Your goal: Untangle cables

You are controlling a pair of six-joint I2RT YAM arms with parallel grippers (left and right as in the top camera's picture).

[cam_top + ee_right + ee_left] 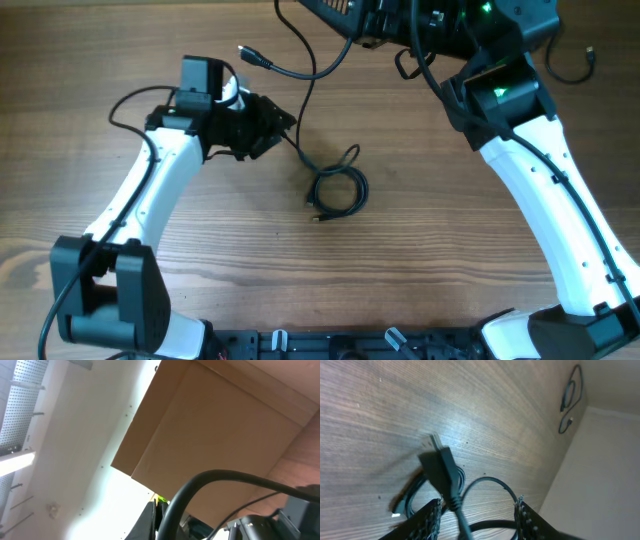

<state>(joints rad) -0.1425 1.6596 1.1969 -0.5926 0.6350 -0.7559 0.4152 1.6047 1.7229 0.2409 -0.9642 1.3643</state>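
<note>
One thin black cable (312,90) runs from a metal plug (255,57) at the back down to a small coil (338,190) mid-table. My left gripper (284,125) hovers just left of that run. In the left wrist view its jaws stand apart, and the cable's blurred plug end (440,466) and cord pass between the fingers (432,516), pinched by neither. The coil (412,497) lies on the wood beyond. A second cable (578,64) lies at the far right, also seen as a cable (570,396) near the table edge. My right gripper (156,512) points upward off the table, shut on the black cable.
The right arm (530,170) folds over the back right corner, with thicker robot wires (420,45) hanging there. One thick wire (210,482) arcs across the right wrist view. The table's right edge (570,455) is close to the second cable.
</note>
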